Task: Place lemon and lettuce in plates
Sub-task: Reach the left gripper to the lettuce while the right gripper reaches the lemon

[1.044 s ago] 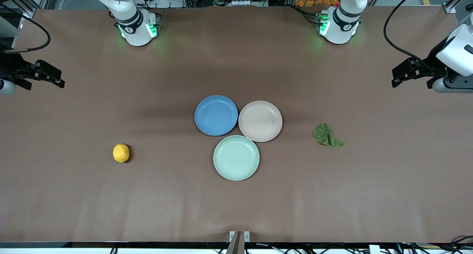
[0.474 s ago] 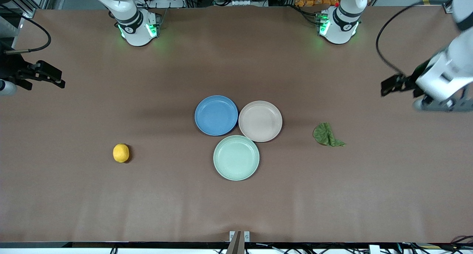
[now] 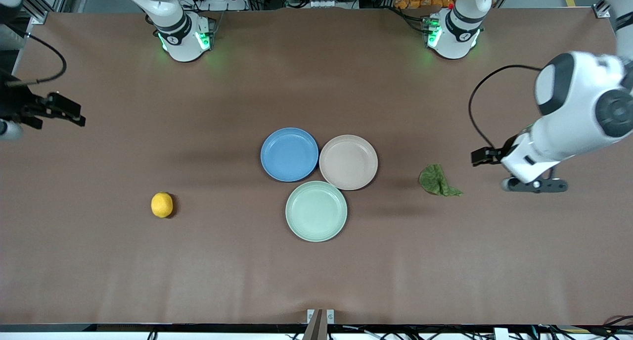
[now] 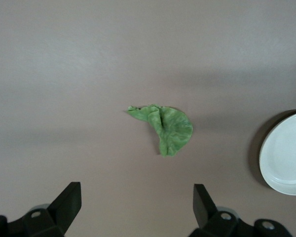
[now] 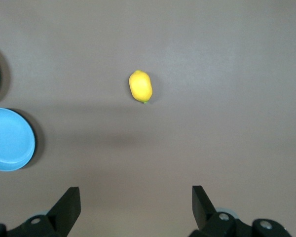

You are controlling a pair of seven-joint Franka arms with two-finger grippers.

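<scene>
The lemon lies on the brown table toward the right arm's end; it also shows in the right wrist view. The lettuce lies flat toward the left arm's end, beside the beige-pink plate; the left wrist view shows both the leaf and that plate. The blue plate touches the beige one and is empty, as is the beige one. My left gripper is open and empty over bare table beside the lettuce. My right gripper is open and empty over the table's edge.
A pale mint-green plate sits empty against the other two, nearer the front camera. A cable loops from the left arm's wrist above the table. The two arm bases stand along the table's back edge.
The left arm has swung in from the table's end and come down close to the lettuce. The right gripper has shifted only slightly. Lemon, lettuce and plates have not moved.
</scene>
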